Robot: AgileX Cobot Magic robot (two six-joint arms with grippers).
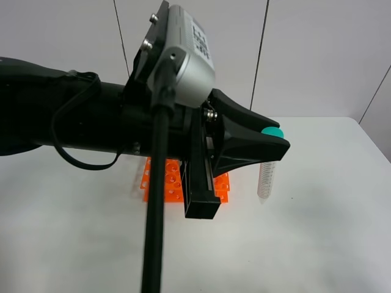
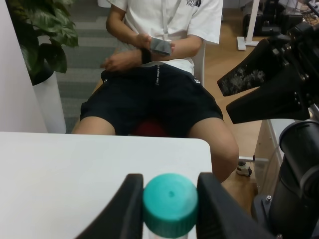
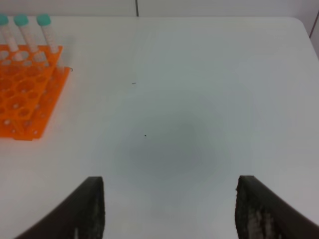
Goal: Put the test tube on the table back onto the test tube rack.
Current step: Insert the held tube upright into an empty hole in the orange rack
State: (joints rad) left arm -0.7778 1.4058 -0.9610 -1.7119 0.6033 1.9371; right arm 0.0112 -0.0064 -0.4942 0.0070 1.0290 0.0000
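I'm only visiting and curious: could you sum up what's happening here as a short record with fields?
left gripper: shut on the test tube, near its top
test tube: upright, right of the test tube rack in the high view
right gripper: open, empty, over the table
rack contents: three capped tubes seen

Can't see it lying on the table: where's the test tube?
In the exterior high view, the test tube hangs upright in the left gripper, right of the test tube rack.
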